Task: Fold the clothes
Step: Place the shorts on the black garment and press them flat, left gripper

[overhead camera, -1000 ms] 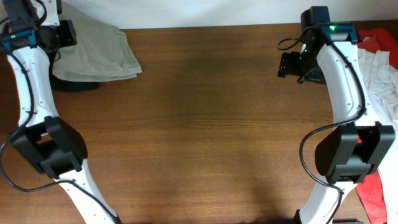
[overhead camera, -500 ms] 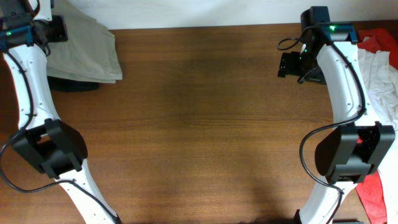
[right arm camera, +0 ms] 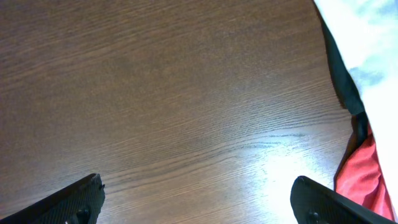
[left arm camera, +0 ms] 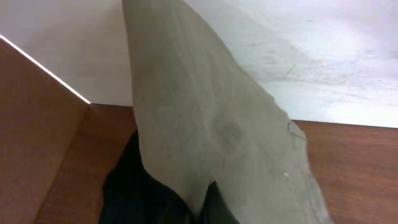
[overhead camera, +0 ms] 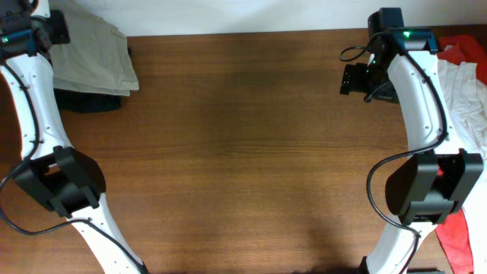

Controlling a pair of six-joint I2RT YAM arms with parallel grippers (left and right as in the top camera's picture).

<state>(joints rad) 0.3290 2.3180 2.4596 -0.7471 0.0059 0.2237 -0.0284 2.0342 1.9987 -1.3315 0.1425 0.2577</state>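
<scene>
The folded light khaki-grey shorts (overhead camera: 95, 53) lie at the far left corner of the table, on top of a dark garment (overhead camera: 90, 100). My left gripper (overhead camera: 52, 30) is at the shorts' left edge and is shut on the khaki fabric, which fills the left wrist view (left arm camera: 205, 124) with the dark garment (left arm camera: 143, 193) beneath. My right gripper (overhead camera: 356, 79) hovers open and empty over bare wood at the far right; its two fingertips (right arm camera: 81, 196) stand wide apart. A pile of white clothes (overhead camera: 466, 91) and red clothes (overhead camera: 458, 237) lies at the right edge.
The white garment (right arm camera: 367, 50) and red garment (right arm camera: 360, 180) show at the right of the right wrist view. The table's far edge meets a white wall (left arm camera: 311, 56).
My left gripper has pulled the khaki shorts left and back toward the far left corner. The right arm has not moved.
</scene>
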